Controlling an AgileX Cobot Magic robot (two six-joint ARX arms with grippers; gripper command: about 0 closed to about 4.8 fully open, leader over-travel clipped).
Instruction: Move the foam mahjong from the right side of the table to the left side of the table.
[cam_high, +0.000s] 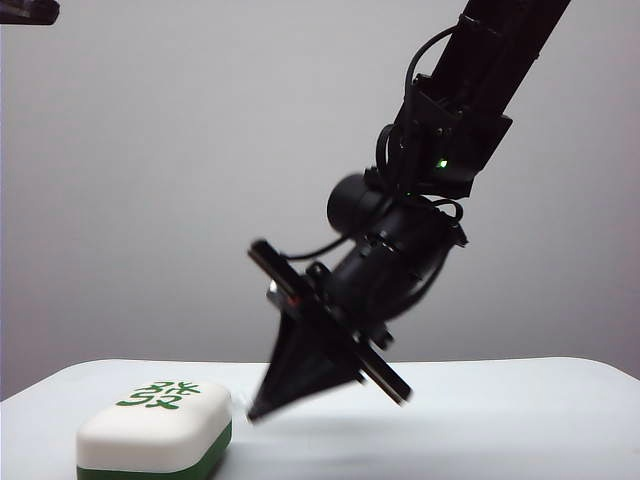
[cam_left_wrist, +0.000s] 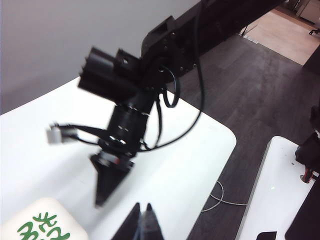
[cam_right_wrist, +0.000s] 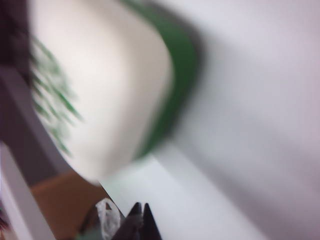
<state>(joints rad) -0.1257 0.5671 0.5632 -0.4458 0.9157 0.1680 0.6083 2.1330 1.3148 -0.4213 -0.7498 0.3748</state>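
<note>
Mahjong (cam_high: 155, 427) on table (cam_high: 480, 420) left; right end effector (cam_high: 262, 405) beside, left end effector (cam_left_wrist: 143, 220) apart.

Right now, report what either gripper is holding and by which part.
Nothing is held. The right gripper is shut, empty, beside the foam mahjong; the left gripper, also shut, hangs clear above the table.

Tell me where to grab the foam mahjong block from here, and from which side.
Grip the foam mahjong across its two long sides, on the thick white layer, coming down from above. It lies flat on the table, character up, so the sides are free and roughly parallel. The right gripper is shut, beside the block; it must open first. The left gripper, also shut, hangs high above the table.
</note>
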